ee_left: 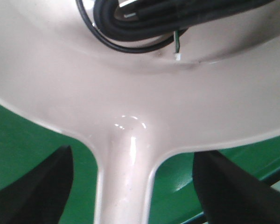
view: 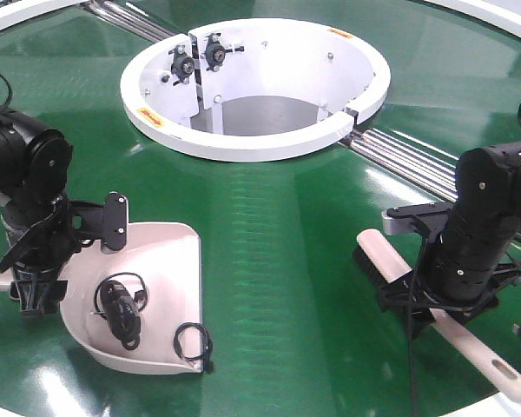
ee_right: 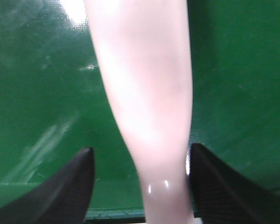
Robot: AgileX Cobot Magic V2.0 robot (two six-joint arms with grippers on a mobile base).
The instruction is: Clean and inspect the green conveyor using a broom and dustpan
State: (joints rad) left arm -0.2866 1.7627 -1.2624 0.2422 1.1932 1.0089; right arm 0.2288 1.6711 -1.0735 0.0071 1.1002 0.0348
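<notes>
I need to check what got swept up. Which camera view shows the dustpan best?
The exterior front view: the whole dustpan lies on the green conveyor, black cables in its scoop. The left wrist view shows only its handle neck and rear scoop between the gripper fingers. The right wrist view shows none of it, only the broom.

Glossy green conveyor (view: 269,261), dustpan (view: 161,287) left, broom (view: 417,304) right, seemingly resting on it.
</notes>
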